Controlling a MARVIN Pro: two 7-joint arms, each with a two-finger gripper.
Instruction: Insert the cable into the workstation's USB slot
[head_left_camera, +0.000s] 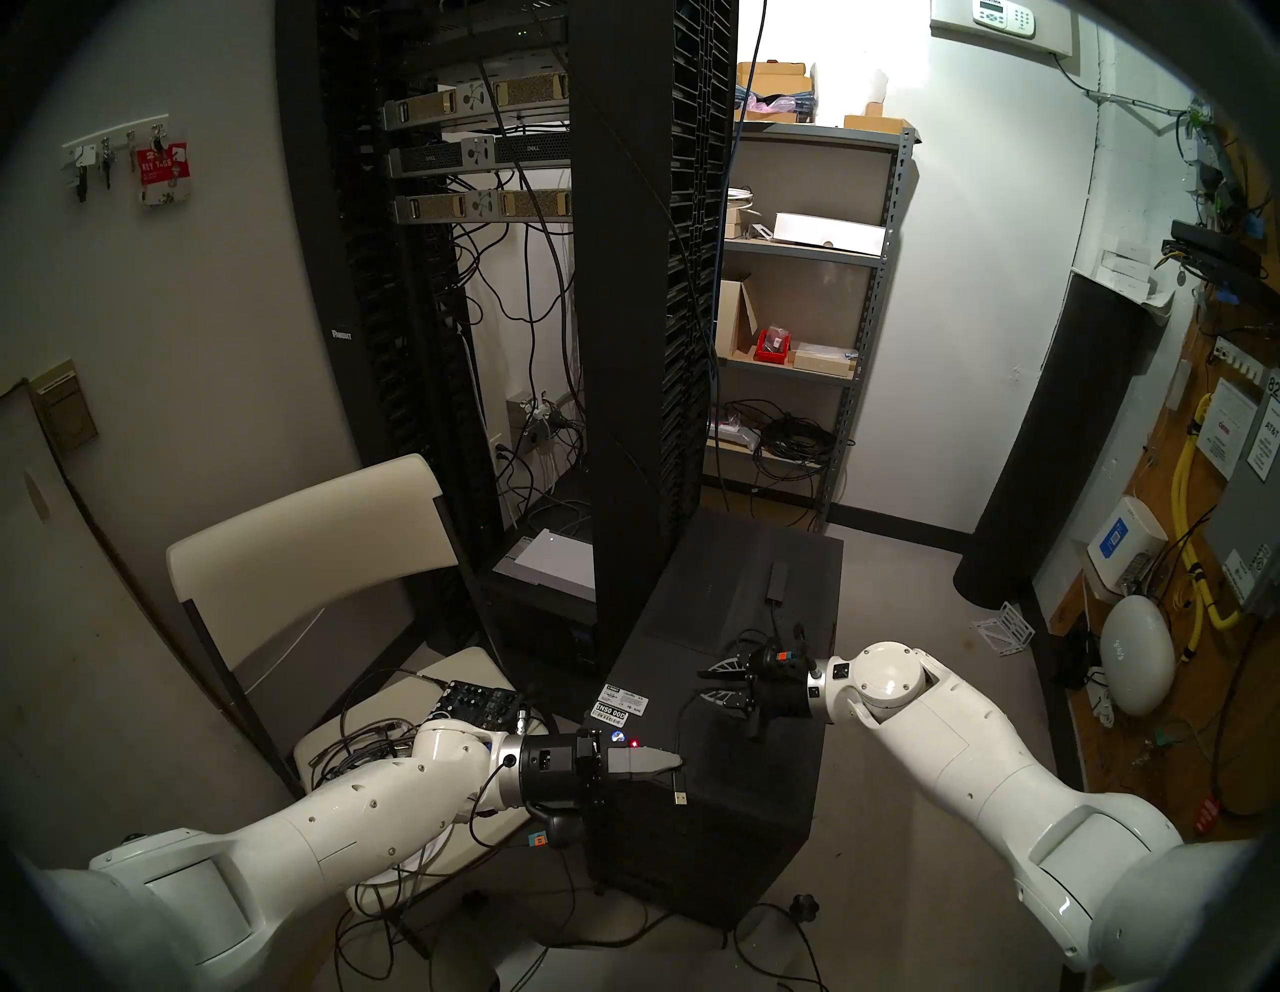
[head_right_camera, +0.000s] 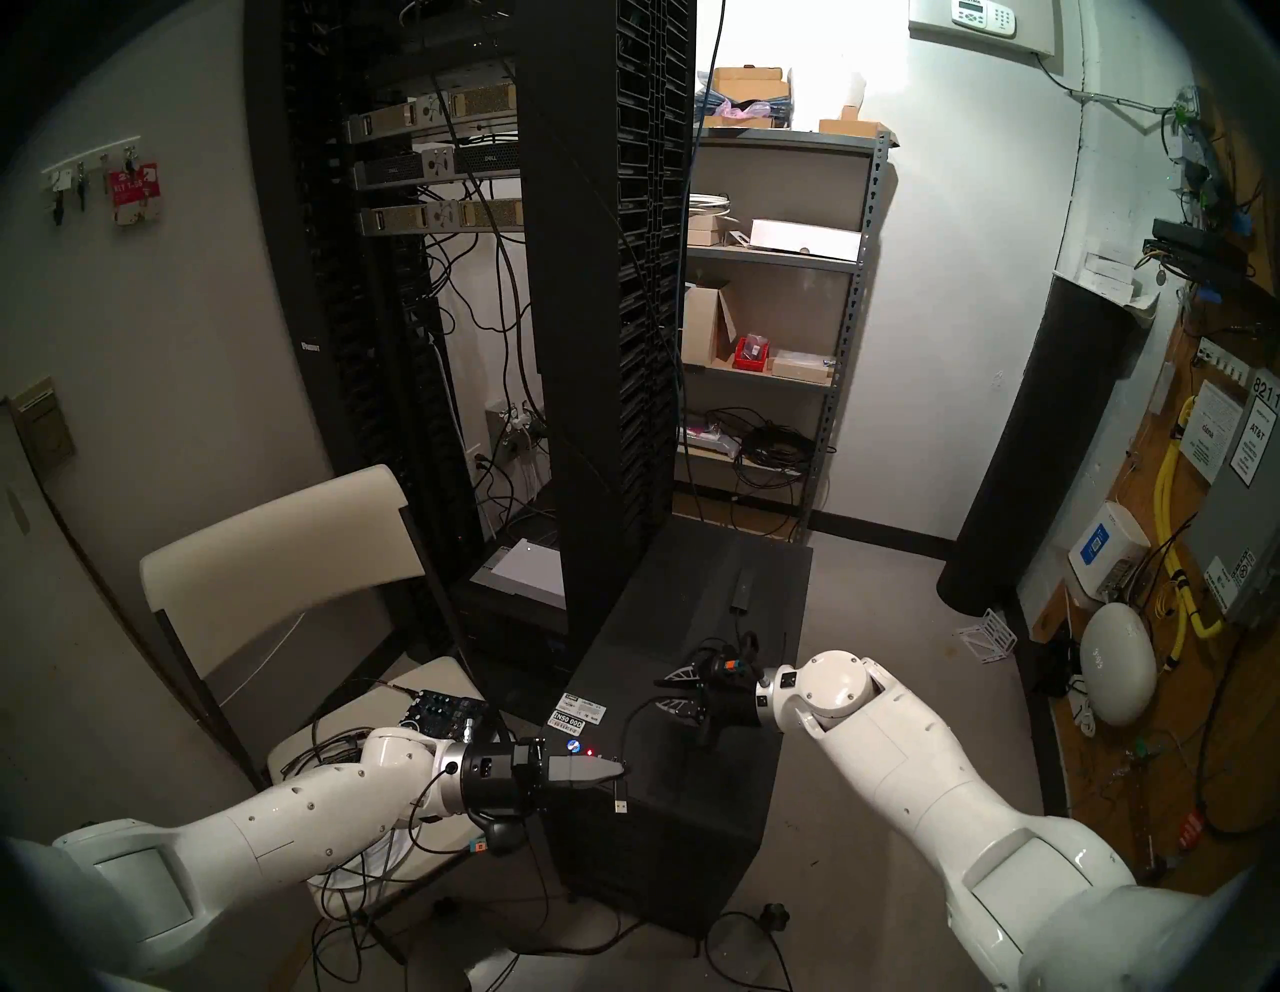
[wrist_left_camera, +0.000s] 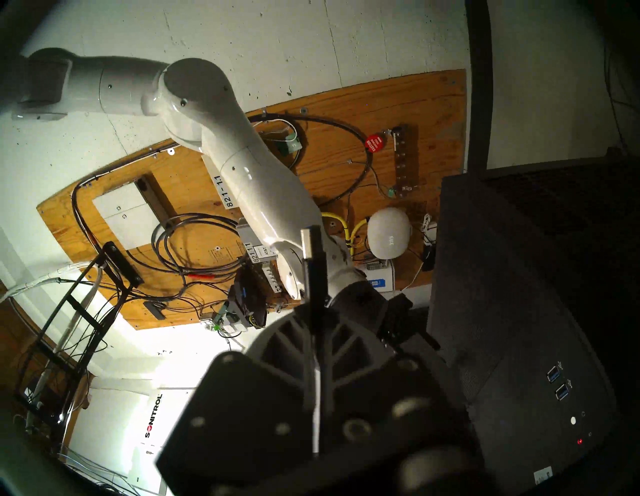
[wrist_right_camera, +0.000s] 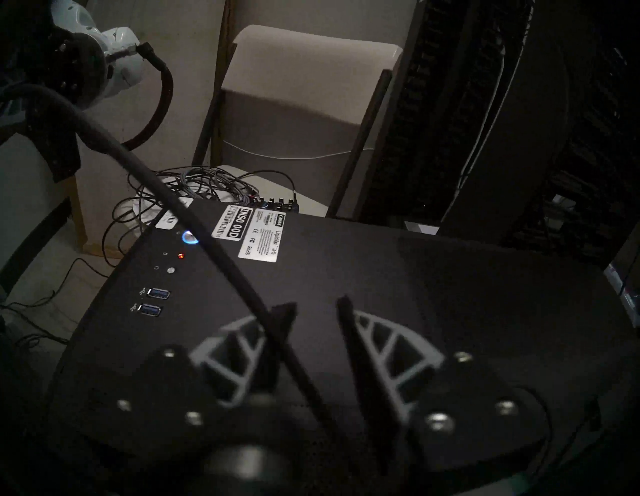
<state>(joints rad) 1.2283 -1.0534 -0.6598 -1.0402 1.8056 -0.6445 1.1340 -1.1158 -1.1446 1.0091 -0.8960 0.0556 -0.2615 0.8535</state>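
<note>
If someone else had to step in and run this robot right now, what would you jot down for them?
Left gripper: shut on the cable just behind its plug, which hangs down at the workstation's front top edge.
Right gripper: open, empty, above the workstation's top; the cable runs between its fingers untouched.
Adapter box: lying on the workstation's top, farther back.
USB slots: two, both empty, below the red light.
Done: plug end picked up.
Left: line up the plug and push it into a slot.
</note>
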